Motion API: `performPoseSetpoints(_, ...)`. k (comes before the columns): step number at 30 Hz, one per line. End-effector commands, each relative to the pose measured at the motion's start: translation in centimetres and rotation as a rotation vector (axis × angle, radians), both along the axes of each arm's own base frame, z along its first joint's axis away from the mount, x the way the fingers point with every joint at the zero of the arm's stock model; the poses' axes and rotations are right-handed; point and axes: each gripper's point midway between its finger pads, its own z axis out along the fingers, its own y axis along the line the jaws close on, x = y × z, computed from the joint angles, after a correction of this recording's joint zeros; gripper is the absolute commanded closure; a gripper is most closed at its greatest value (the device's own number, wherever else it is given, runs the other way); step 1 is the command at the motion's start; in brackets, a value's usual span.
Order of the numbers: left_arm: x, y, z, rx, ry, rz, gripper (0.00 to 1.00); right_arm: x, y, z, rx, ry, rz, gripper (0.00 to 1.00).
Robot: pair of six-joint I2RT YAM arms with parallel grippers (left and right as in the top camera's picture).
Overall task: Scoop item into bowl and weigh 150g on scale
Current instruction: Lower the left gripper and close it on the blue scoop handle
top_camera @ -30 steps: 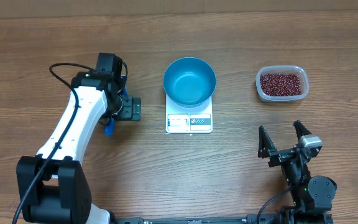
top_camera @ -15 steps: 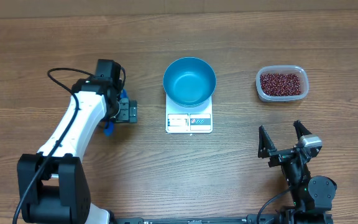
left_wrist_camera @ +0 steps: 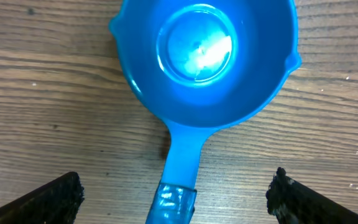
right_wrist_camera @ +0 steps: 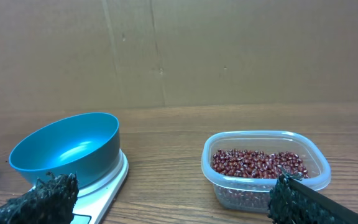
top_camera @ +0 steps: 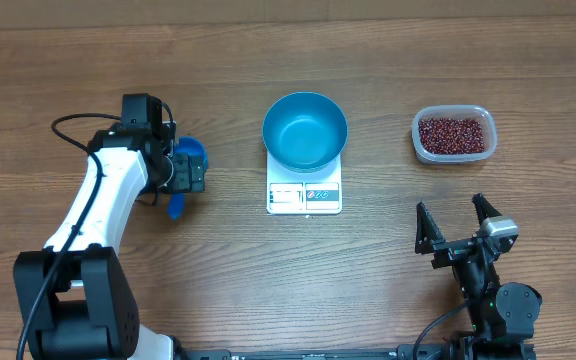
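The bowl (top_camera: 305,135) sits empty on the scale (top_camera: 304,197) at the middle of the table (top_camera: 288,290), covering the back of the platform and leaving the display at the front edge clear, presumably so that the weight can be read as beans go in. The beans (top_camera: 453,134) all lie in a clear plastic tub (top_camera: 420,150) to the right, well apart from the bowl.

A small blue scoop (left_wrist_camera: 204,56) lies on the wood left of the scale, cup up and empty. The left gripper (top_camera: 188,172) hangs over it with its jaws spread wide, 1 finger on each side of the handle and neither touching it (a line-up for a grasp, I judge). It holds nothing.

The right gripper (top_camera: 451,215) rests near the table's front edge, jaws wide apart and empty, facing the tub and bowl. No scooping has begun.
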Motion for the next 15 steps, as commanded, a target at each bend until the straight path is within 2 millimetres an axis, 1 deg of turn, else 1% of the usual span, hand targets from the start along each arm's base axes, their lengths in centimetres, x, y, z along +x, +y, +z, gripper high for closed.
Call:
performPoseSetpoints(1,-1.2,-0.3,-2.4,-0.015,0.060,-0.019,0.05,0.0,-0.3,-0.2,-0.003,-0.004,-0.015,0.00)
performPoseSetpoints(2,-1.1,-0.2,-2.6,-0.014,0.057,-0.024,0.08,0.0,-0.3,-0.2,-0.003,-0.004,-0.015,0.00)
performPoseSetpoints(4,-0.6,-0.2,-2.7,-0.012,0.036,-0.035,0.18,0.0,-0.3,-0.2,-0.003,-0.004,-0.015,0.00)
performPoseSetpoints(5,-0.4,-0.3,-2.7,-0.013,0.026,-0.035,0.21,0.0,-0.3,-0.2,-0.003,-0.004,-0.015,0.00)
performPoseSetpoints(8,-0.2,-0.3,-2.8,-0.017,0.017,-0.036,0.23,0.0,-0.3,-0.2,-0.003,-0.004,-0.014,0.00)
performPoseSetpoints(11,-0.7,-0.5,-3.2,-0.031,0.028,-0.002,0.30,0.0,-0.3,-0.2,-0.003,-0.004,-0.015,0.00)
performPoseSetpoints(12,-0.8,-0.7,-3.3,-0.047,0.033,0.003,0.35,0.0,-0.3,-0.2,-0.003,-0.004,-0.015,0.00)
performPoseSetpoints(13,-1.1,-1.6,-3.4,-0.095,0.041,-0.004,0.42,0.0,-0.3,-0.2,-0.003,-0.004,-0.015,0.00)
performPoseSetpoints(15,-1.1,-2.6,-3.2,-0.154,0.043,-0.015,0.44,0.0,-0.3,-0.2,-0.003,-0.004,-0.015,0.00)
